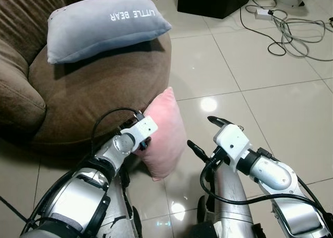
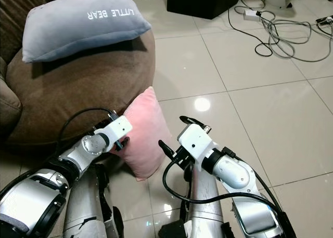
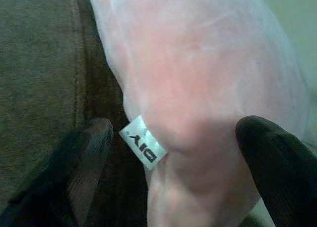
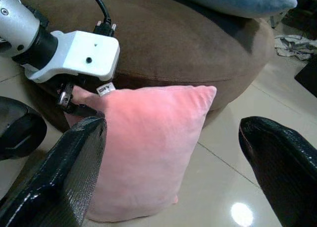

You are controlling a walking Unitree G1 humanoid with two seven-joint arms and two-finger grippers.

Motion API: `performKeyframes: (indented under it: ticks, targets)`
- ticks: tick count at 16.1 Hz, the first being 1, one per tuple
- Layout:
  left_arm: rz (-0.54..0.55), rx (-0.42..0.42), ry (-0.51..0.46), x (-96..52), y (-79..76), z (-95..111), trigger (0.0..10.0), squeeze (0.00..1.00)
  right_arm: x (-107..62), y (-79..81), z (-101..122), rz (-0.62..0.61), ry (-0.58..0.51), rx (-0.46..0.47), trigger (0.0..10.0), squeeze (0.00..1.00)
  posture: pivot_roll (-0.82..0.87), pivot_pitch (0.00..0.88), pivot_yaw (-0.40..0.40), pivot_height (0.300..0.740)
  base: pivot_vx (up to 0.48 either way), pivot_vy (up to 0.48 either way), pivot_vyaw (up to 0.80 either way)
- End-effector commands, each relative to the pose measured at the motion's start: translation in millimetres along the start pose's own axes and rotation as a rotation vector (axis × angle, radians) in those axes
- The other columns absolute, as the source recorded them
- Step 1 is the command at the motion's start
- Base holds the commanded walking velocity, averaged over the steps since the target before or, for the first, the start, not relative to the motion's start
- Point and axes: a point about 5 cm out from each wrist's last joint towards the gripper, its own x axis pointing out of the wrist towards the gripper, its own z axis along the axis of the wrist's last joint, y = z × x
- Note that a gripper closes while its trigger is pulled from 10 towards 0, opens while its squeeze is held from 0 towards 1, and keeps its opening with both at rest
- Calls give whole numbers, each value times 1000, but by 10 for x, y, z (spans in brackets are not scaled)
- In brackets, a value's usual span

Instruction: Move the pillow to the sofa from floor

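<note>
A round brown fabric sofa [image 1: 99, 87] fills the left of the scene, and a grey plush pillow printed "LITTLE BEAR" [image 1: 104, 22] already lies on its seat. Against the sofa's front, at its right edge, a soft pink square pillow [image 1: 165, 136] stands on one edge on the glossy beige tiled floor [image 1: 260, 92], leaning on the sofa's side. The left gripper [image 3: 168, 152] is at the pink pillow's sofa-side edge, its black fingers [image 3: 81, 147] spread wide to either side of the seam by a small white label [image 3: 143, 148], not yet pinched on it. To the right of the pink pillow, apart from it, the right gripper [image 2: 179, 133] hangs with fingers wide, holding nothing. The task looks barely begun: grasp, lift and placing on the sofa all remain.
</note>
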Motion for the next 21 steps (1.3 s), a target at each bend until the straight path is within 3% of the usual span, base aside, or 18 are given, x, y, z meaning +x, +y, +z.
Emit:
performKeyframes:
  ticks: [1, 6, 15, 18, 19, 21]
  targets:
    - [-13, 4, 41, -5, -77, -95, 10000, 0, -25, 23, 40, 3, -3, -8, 10000, 27, 37, 220, 34, 500, 0, 0, 0]
    - [2, -70, 30, 10, -110, -52, 10000, 0, -60, 36, 105, 1, -11, -3, 10000, 27, 11, 233, 36, 500, 0, 0, 0]
    - [-23, -2, 17, 3, -262, -104, 10000, 0, -147, 186, 170, -9, -5, 32, 10000, 27, -28, 266, 71, 500, 0, 0, 0]
    - [-36, -27, 14, 4, -271, -99, 10000, 0, -154, 215, 176, -10, -1, 40, 10000, 24, -33, 266, 78, 500, 0, 0, 0]
    - [-23, -21, -6, 7, -259, -70, 0, 0, -161, 239, 186, -12, -1, 44, 10000, 27, -37, 264, 82, 500, 0, 0, 0]
    - [13, -34, -23, 11, -207, -28, 0, 0, -167, 257, 190, -12, 0, 48, 10000, 27, -40, 260, 82, 500, 0, 0, 0]
